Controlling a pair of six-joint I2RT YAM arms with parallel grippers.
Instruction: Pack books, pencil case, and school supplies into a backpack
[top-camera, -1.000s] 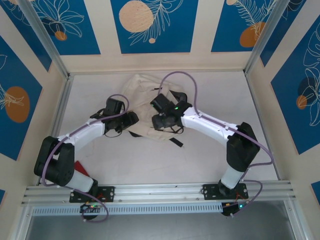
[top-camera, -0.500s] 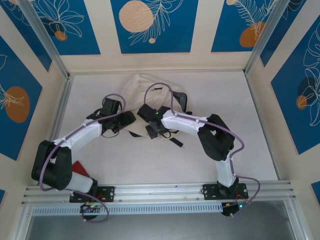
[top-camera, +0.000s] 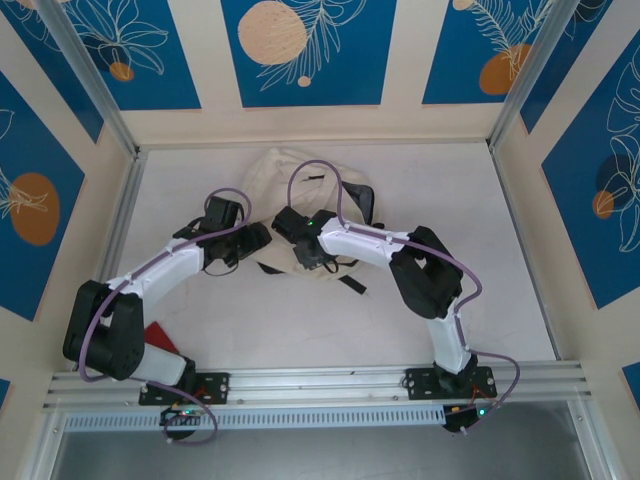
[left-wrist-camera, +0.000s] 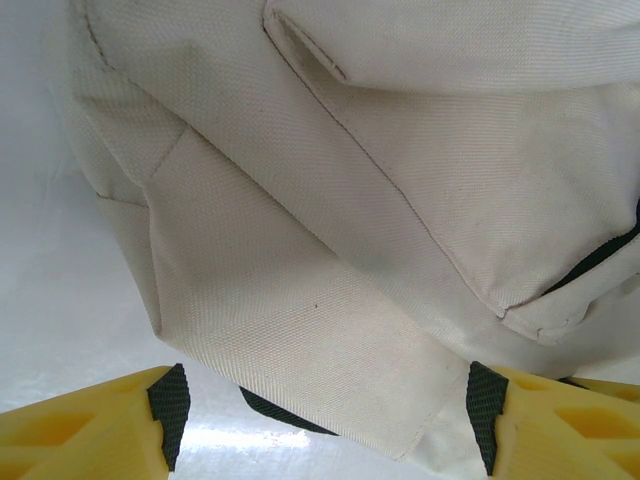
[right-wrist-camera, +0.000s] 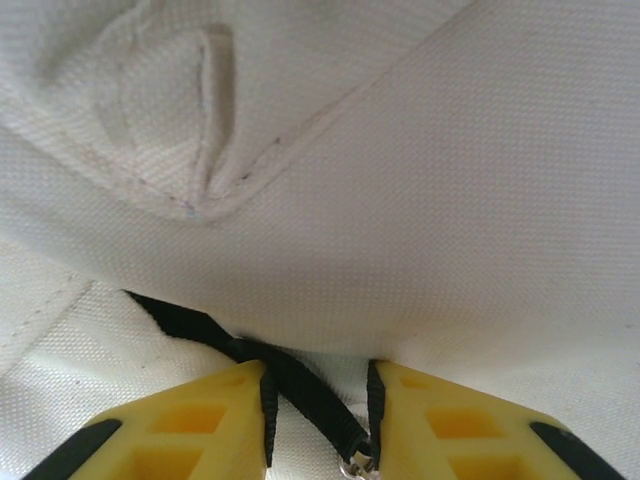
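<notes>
Table (top-camera: 520, 300) under cream backpack (top-camera: 285, 170), which lies slumped with black trim showing; both arms reach in over the backpack's near edge. Left gripper (left-wrist-camera: 325, 400) at backpack's near-left corner, jaws spread wide either side of a folded fabric flap (left-wrist-camera: 300, 330), pinching nothing. Right gripper (right-wrist-camera: 318, 400) just right of it over backpack's middle, jaws narrow with black strap (right-wrist-camera: 290, 385) running between them; can't tell whether the pads actually bite it.

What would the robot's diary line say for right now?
left hand: open, at backpack | right hand: narrow, black strap between jaws, grip unclear
</notes>
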